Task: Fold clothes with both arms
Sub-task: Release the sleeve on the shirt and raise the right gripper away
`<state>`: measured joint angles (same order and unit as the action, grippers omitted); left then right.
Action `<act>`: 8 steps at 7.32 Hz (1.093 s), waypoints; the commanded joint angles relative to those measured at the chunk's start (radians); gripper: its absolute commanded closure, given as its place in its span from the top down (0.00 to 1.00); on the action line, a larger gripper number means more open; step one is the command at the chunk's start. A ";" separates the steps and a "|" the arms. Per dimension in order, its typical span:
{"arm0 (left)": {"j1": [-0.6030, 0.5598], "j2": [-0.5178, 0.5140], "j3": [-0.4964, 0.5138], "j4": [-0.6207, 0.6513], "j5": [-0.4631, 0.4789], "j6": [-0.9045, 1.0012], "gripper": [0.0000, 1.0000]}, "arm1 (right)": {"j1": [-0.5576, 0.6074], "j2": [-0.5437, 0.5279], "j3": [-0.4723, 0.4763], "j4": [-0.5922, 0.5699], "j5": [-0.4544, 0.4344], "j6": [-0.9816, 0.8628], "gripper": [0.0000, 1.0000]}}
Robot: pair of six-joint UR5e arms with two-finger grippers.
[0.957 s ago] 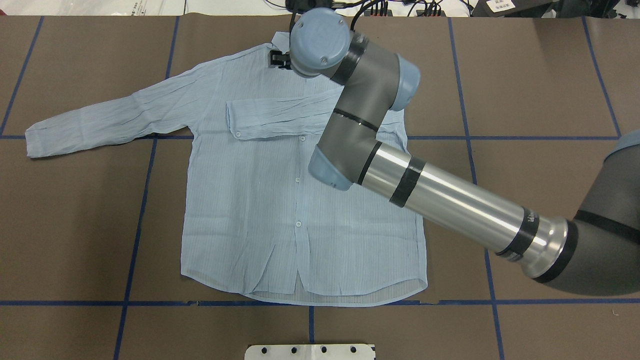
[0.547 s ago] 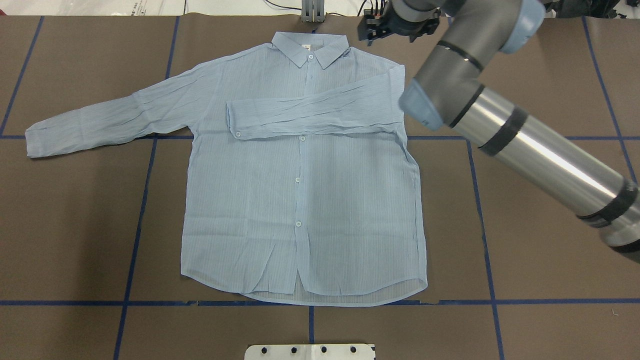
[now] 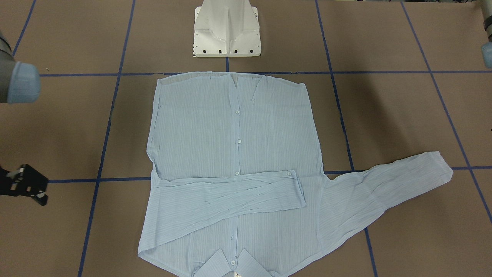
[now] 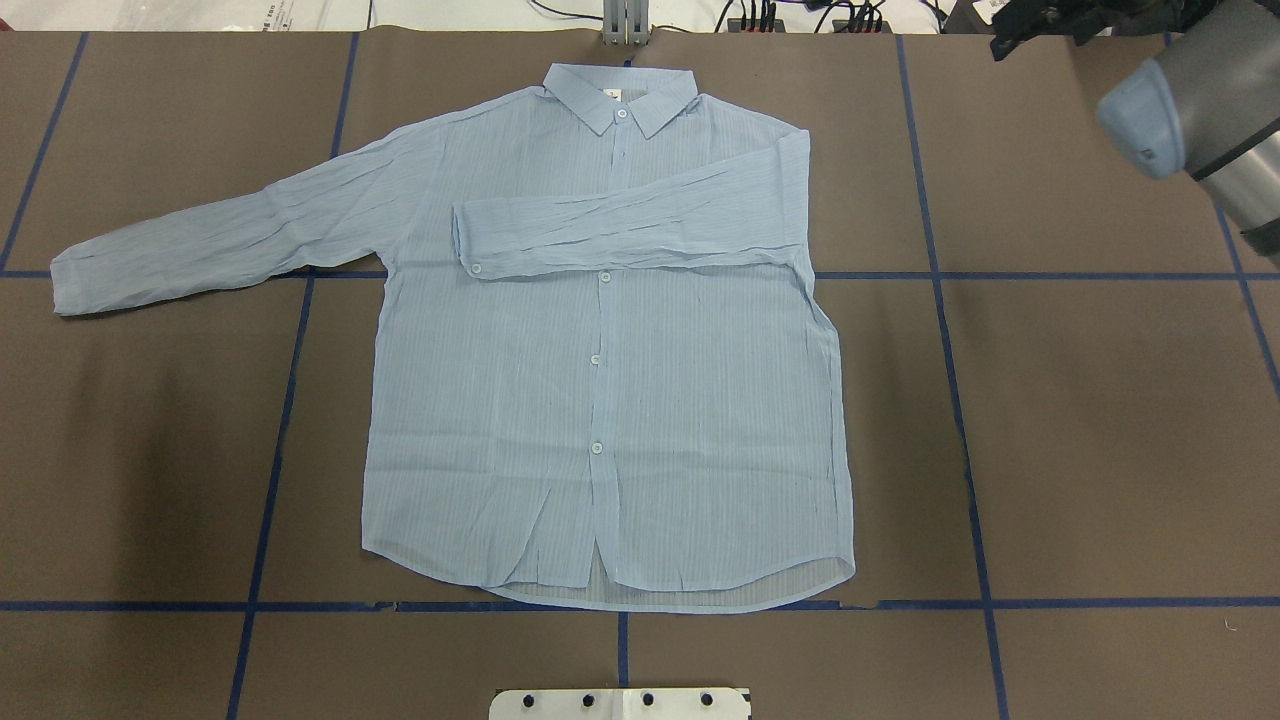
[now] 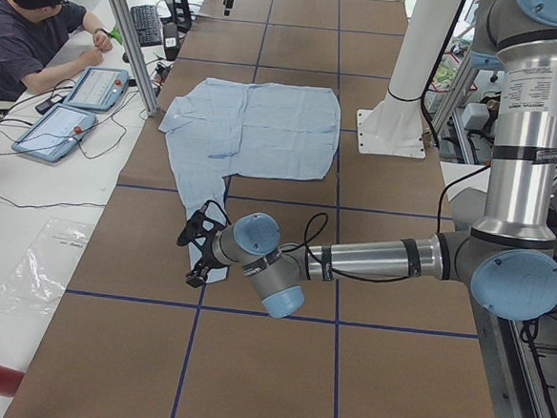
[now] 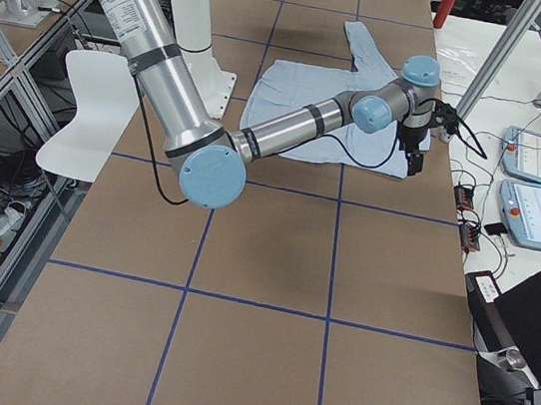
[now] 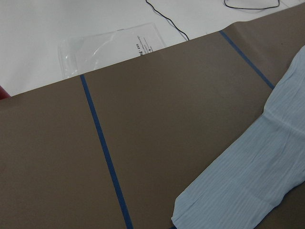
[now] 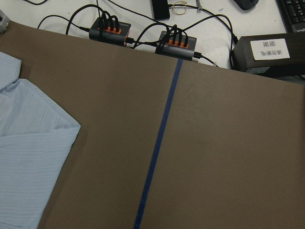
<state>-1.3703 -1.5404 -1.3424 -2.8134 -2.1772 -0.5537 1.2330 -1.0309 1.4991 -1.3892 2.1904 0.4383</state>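
The pale-blue shirt (image 4: 600, 400) lies flat, buttons up, with its collar (image 4: 620, 95) at the far edge. One sleeve (image 4: 640, 225) is folded across the chest. The other sleeve (image 4: 220, 240) stretches out to my left. My right gripper (image 4: 1020, 30) hovers off the shirt at the far right, also seen in the front view (image 3: 27, 188); it is open. My left gripper (image 5: 197, 251) shows only in the left side view, low over the outstretched sleeve's cuff (image 7: 238, 191); it is open.
The white pedestal base (image 3: 226, 30) stands at the near edge by the hem. Power strips with cables (image 8: 176, 40) lie along the far edge. A plastic bag (image 7: 109, 45) lies beyond the table's far edge, toward the left. An operator (image 5: 33, 29) sits at a side desk.
My right arm has swung from over the collar out to the far right, off the shirt. The shirt has not moved.
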 commanded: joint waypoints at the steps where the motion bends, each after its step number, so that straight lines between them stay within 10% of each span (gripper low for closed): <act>1: 0.078 -0.003 0.075 -0.093 0.056 -0.157 0.73 | 0.033 -0.040 0.012 0.006 0.022 -0.043 1.00; 2: 0.138 -0.009 0.078 -0.096 0.066 -0.296 0.60 | 0.033 -0.044 0.012 0.007 0.022 -0.044 1.00; 8: 0.310 -0.024 0.104 -0.115 0.190 -0.328 0.66 | 0.033 -0.087 0.041 0.009 0.019 -0.033 1.00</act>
<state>-1.0931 -1.5591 -1.2512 -2.9284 -2.0180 -0.8816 1.2655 -1.1057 1.5285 -1.3806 2.2090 0.4036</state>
